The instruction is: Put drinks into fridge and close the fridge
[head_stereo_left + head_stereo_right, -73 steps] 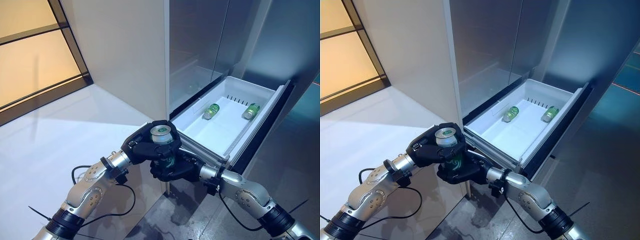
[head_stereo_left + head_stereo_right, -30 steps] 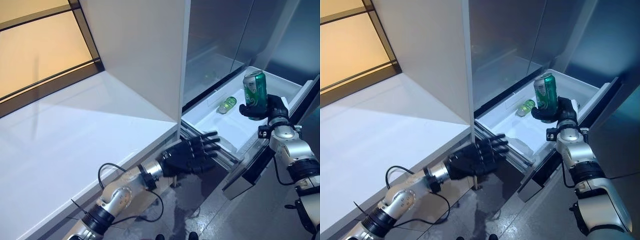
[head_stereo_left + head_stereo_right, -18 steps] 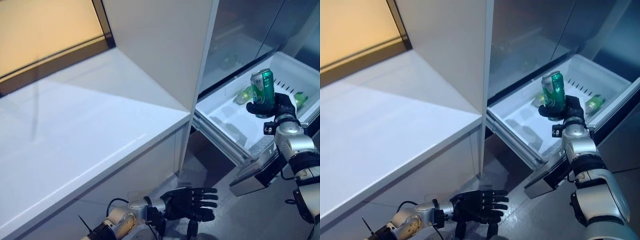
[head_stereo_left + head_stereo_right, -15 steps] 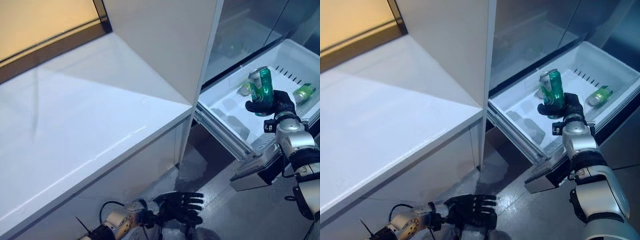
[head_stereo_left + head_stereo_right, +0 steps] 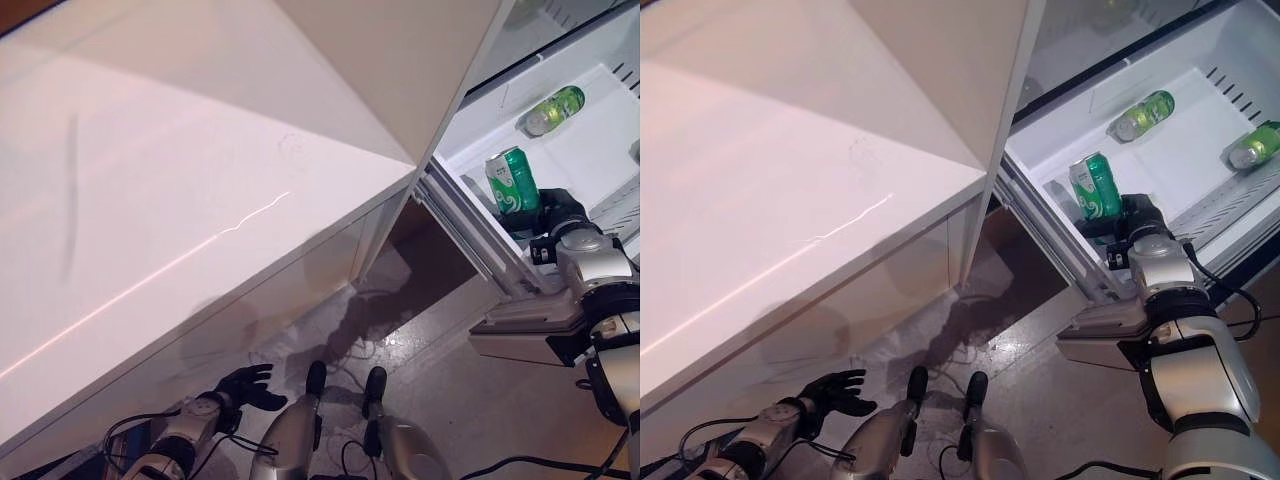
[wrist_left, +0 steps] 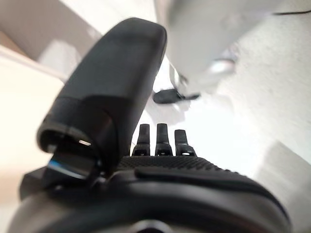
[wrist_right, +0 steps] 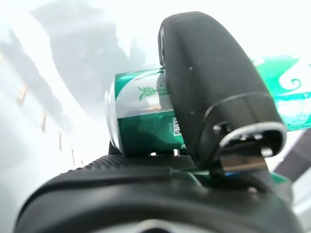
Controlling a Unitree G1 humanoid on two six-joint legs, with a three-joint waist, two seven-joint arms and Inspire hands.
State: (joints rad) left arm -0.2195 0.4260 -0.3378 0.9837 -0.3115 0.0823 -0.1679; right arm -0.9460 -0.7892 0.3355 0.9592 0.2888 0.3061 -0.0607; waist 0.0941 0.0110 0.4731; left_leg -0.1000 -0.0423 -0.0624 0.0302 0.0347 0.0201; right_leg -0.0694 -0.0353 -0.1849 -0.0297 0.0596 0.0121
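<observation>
My right hand is shut on an upright green drink can, holding it low inside the open white fridge drawer near its front corner. In the right wrist view the thumb lies across the can. I cannot tell whether the can's base touches the drawer floor. Two more green cans lie on their sides further back in the drawer. My left hand hangs low near the floor in front of the counter, open, with straight fingers holding nothing.
A broad white counter runs along the left, with the left hand in front of it. The fridge's side panel rises beside the drawer. The drawer's grey front panel juts out over the grey floor.
The camera has tilted down. My right hand has lowered the can into the drawer. My left hand has dropped further, down in front of the counter's edge.
</observation>
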